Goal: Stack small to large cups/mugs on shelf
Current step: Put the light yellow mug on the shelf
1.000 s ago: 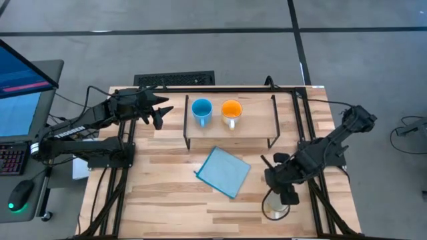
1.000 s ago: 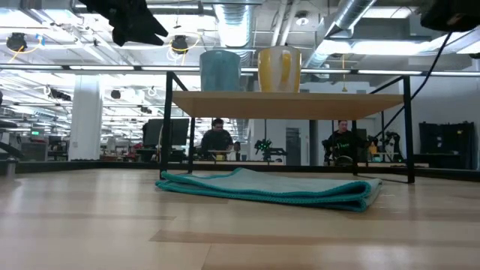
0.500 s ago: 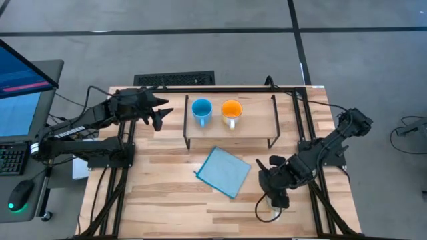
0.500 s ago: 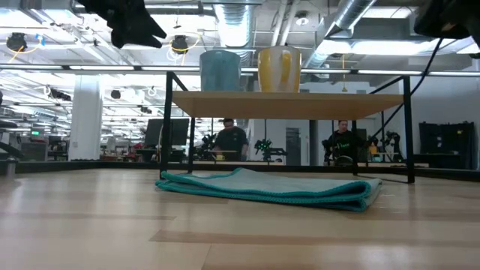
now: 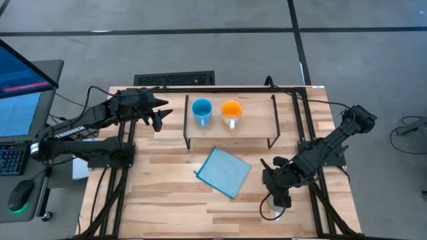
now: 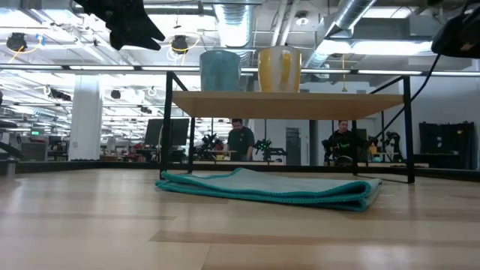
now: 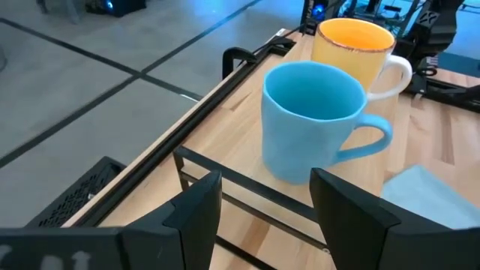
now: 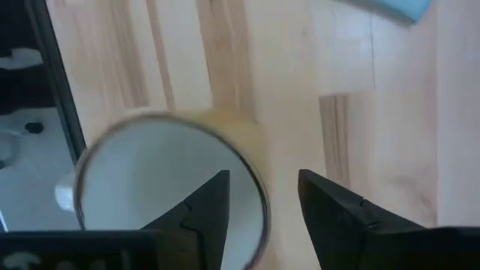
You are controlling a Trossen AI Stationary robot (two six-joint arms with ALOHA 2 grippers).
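white mug (image 8: 169, 184) | below right gripper (image 8: 262, 202) (fingers spread, over its rim)

end effector (image 8: 261, 206) open | above white mug (image 8: 161, 184) | wooden tabletop (image 8: 300, 97)

Beyond the light-wood table (image 5: 160, 193) lies grey floor (image 5: 200, 47) crossed by dark lines, a lit monitor (image 5: 20, 73) at the left, and, far off, an open hall with ceiling ducts (image 6: 352, 19), strip lights and two people (image 6: 241, 142) at desks.
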